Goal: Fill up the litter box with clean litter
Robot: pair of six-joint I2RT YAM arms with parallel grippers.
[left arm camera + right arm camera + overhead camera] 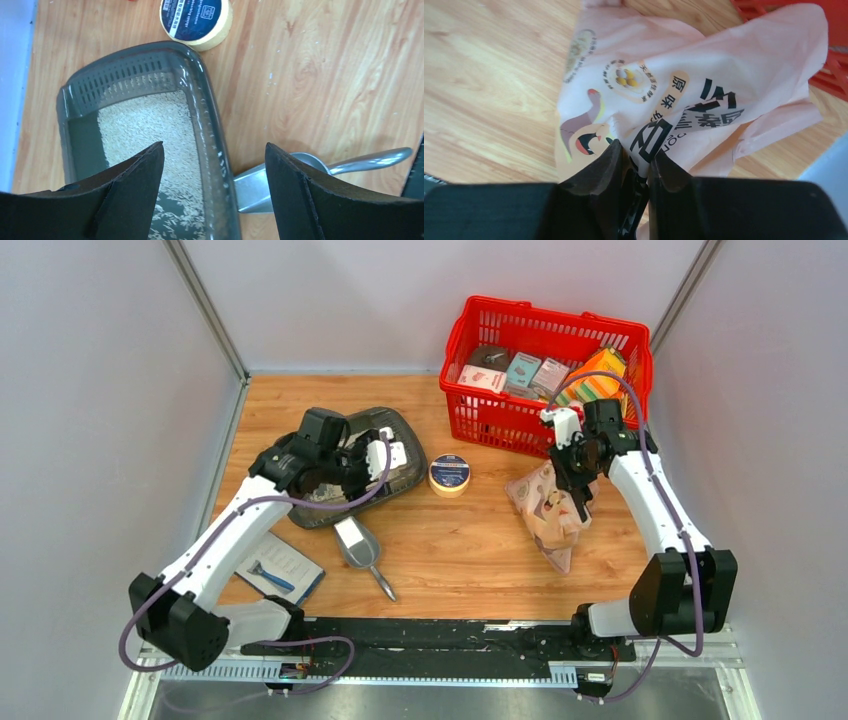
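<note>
On the bag (704, 75), right fingers (596, 172) tight.

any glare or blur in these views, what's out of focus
Top external: even soft light, sharp, only faint shadows on the table. Left wrist: glare streaks along the litter box rim and the scoop handle. Right wrist: the bag print nearest the lens looks slightly soft.

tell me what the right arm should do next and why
Probably lift the bag clear of the table and swing it left toward the litter box: the right jaws look pinched on a fold of it, and the litter covers only part of the box floor.
</note>
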